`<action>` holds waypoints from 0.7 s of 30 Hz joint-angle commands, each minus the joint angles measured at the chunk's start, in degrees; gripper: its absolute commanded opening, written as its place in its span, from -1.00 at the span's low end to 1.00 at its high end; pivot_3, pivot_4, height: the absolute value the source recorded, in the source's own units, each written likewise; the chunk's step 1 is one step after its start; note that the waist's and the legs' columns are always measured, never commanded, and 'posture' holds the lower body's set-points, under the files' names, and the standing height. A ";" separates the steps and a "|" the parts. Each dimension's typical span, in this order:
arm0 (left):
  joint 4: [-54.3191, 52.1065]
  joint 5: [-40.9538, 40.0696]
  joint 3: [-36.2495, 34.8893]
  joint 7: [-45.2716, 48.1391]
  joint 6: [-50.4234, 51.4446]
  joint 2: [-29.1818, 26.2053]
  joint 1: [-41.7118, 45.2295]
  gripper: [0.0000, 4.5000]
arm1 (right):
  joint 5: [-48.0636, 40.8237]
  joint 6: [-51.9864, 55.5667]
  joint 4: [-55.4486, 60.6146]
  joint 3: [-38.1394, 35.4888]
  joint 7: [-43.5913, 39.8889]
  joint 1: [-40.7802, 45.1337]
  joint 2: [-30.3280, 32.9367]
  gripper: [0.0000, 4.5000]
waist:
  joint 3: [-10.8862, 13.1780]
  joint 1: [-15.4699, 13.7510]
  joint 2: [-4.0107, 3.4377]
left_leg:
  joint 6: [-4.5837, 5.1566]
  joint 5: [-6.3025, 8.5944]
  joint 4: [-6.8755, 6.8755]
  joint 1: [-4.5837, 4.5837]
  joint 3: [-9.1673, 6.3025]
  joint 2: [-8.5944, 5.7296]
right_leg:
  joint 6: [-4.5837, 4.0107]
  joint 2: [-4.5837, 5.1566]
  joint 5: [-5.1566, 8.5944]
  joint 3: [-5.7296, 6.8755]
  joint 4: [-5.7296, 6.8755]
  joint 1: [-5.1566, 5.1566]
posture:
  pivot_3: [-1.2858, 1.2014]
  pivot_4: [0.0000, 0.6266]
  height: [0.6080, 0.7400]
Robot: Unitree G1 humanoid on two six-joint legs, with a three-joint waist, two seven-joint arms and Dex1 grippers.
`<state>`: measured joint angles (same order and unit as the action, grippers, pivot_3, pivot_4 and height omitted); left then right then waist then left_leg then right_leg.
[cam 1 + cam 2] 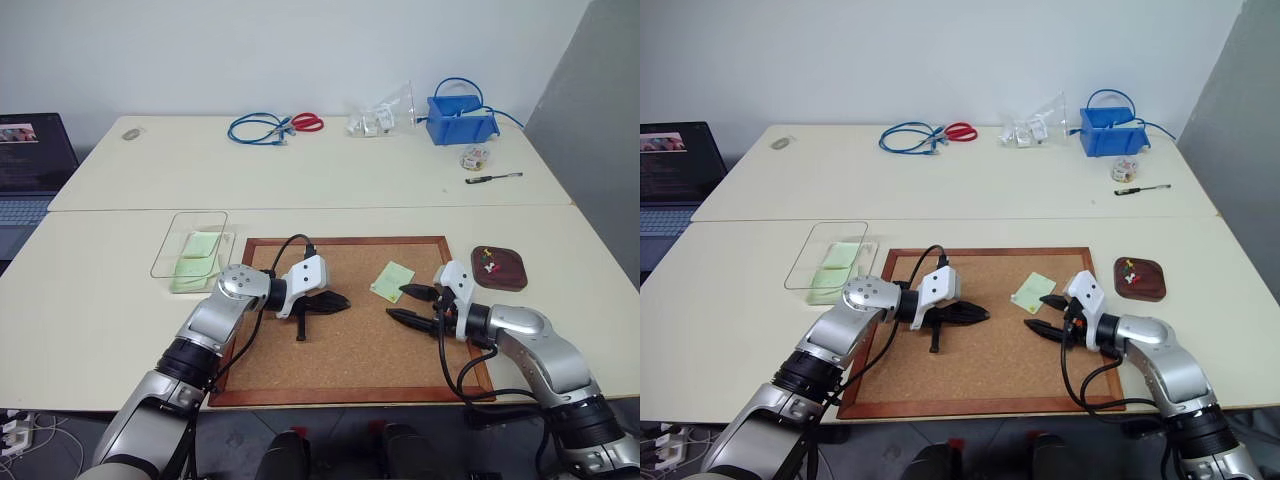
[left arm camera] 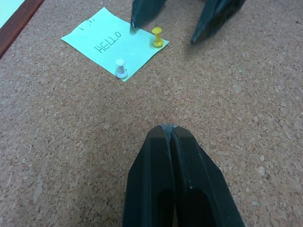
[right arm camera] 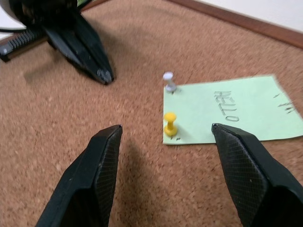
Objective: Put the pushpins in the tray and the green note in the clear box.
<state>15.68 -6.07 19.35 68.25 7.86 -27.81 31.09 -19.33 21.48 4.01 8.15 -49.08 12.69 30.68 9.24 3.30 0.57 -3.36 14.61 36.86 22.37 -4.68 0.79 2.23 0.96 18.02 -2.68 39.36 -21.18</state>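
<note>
Green note is still lying pinned on the cork board by two pushpins, some pins already sitting in the tray, while the part-open right gripper is facing it and the left gripper is resting closed, empty.

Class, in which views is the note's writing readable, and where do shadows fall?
Left wrist view: "HELLO" on the note reads sharply; right wrist view: softer, still legible. Left eye view: the left gripper casts a soft shadow on the cork board.

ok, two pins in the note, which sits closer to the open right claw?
The yellow pushpin, at the green note edge facing the right claw. The white pushpin stands farther, toward the left claw.
</note>
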 commanded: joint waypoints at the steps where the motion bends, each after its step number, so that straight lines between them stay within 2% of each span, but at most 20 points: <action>1: 2.28 2.45 2.85 2.31 1.89 -1.24 -1.59 -1.00 | 0.65 -2.48 -1.55 -0.11 -0.80 1.88 -1.26 0.42 | 0.00 0.00 0.00 | 0.00 0.00 0.00 0.00 0.00 0.00 | 0.00 0.00 0.00 0.00 0.00 0.00 | 0.03 -0.52 1.00; 3: 2.45 2.48 2.84 2.31 1.82 -1.19 -1.44 -1.00 | 0.95 -3.01 -2.28 -0.16 -0.80 2.34 -1.78 0.42 | 0.00 0.00 0.00 | 0.00 0.00 0.00 -0.01 0.00 0.00 | 0.00 0.00 0.00 0.00 0.00 0.00 | 0.03 -0.52 1.00; 6: 2.43 2.50 2.85 2.34 1.77 -1.16 -1.48 -1.00 | 1.50 -3.72 -3.01 -0.02 -0.93 2.45 -2.21 0.24 | 0.00 -0.02 0.00 | 0.00 0.00 0.00 0.00 -0.01 0.00 | 0.00 0.00 0.00 0.00 0.01 0.00 | 0.03 -0.52 1.00; 19: 2.98 2.74 2.83 2.07 1.47 -1.01 -1.22 -1.00 | 2.28 -5.35 -4.48 -0.63 -1.93 2.42 -2.93 -0.93 | 0.00 -0.01 0.00 | 0.00 0.00 0.00 0.00 -0.01 0.00 | 0.00 0.00 0.00 0.00 0.02 0.00 | 0.03 -0.52 1.00; 21: 3.03 2.78 2.83 2.00 1.42 -1.02 -1.24 -1.00 | 2.30 -5.47 -4.45 -0.74 -2.17 2.34 -2.93 -0.99 | 0.00 -0.01 0.00 | 0.00 0.00 0.01 0.00 0.00 0.00 | 0.00 0.00 0.00 0.00 0.02 0.00 | 0.03 -0.52 1.00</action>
<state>16.30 -6.07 19.52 68.86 8.09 -27.79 31.76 -16.99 16.94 -0.89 8.19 -50.98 14.60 27.85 9.24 3.28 0.57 -3.36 14.61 36.87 22.37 -4.68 0.79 2.23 0.96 18.02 -2.69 39.38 -21.18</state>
